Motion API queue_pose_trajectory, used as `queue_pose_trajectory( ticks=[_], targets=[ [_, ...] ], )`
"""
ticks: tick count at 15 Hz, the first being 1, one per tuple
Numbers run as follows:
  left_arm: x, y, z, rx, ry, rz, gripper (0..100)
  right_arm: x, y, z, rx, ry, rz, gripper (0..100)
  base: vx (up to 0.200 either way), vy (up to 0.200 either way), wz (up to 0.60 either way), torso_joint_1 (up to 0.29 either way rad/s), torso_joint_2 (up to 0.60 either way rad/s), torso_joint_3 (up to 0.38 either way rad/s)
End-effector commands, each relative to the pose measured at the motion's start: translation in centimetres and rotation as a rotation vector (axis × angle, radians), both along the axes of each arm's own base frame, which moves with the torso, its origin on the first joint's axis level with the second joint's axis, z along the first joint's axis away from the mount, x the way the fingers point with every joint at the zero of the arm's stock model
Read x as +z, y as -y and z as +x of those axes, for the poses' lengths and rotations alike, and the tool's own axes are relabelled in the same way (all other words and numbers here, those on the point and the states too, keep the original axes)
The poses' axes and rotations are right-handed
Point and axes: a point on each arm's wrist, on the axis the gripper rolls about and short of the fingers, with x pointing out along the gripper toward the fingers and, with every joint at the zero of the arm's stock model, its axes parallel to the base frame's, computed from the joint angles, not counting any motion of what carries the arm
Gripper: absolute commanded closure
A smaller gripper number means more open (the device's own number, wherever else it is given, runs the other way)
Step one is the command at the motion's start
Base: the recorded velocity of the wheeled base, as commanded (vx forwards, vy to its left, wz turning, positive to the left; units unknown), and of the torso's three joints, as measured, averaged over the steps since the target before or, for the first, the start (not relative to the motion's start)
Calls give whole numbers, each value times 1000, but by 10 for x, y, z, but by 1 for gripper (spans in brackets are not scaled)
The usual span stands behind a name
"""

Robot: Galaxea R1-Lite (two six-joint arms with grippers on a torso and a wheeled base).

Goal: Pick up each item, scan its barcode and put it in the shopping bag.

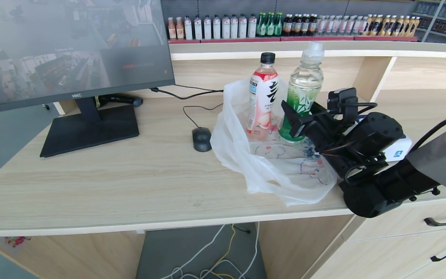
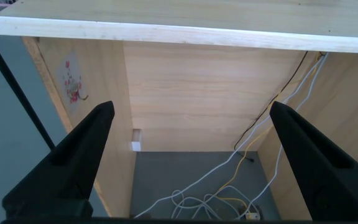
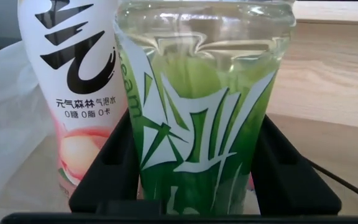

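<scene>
Right end effector releases green bottle in shopping bag beside pink bottle; left end effector wide under counter edge.

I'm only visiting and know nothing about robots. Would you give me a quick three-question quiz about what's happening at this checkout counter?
1. True or false: the left gripper is holding a bottle.
2. Which bottle sits between the right gripper's fingers? A. the pink-label bottle B. the green-label bottle C. neither
3. Name the small dark object lying on the counter between the monitor stand and the shopping bag.

Key: 1. False: it is open and empty, below the countertop. 2. B; the pink-label bottle stands free beside it. 3. A computer mouse.
</scene>
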Motion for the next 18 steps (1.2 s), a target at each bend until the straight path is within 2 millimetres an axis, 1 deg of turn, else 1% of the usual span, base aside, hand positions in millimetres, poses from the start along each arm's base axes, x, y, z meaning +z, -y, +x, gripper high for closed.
queue_pose_trajectory(
  ticks=[1, 7, 10, 13, 16, 18],
  targets=[
    [0, 0, 0, 1, 1, 0, 0, -2, -2, 0, 5, -6, -3, 0, 0, 0, 0, 0, 0, 0],
    [0, 0, 0, 1, 1, 0, 0, 5, 1, -6, 11, -2, 23, 0, 0, 0, 0, 0, 0, 0],
    [0, 0, 0, 1, 1, 0, 0, 17, 6, -17, 9, 16, 32, 0, 0, 0, 0, 0, 0, 0],
    [0, 0, 0, 1, 1, 0, 0, 32, 13, -38, 10, 37, 38, 0, 0, 0, 0, 0, 0, 0],
    [0, 0, 0, 1, 1, 0, 0, 39, 21, -58, 7, 33, 38, 0, 0, 0, 0, 0, 0, 0],
    [0, 0, 0, 1, 1, 0, 0, 45, 33, -91, 9, 19, 32, 0, 0, 0, 0, 0, 0, 0]
  ],
)
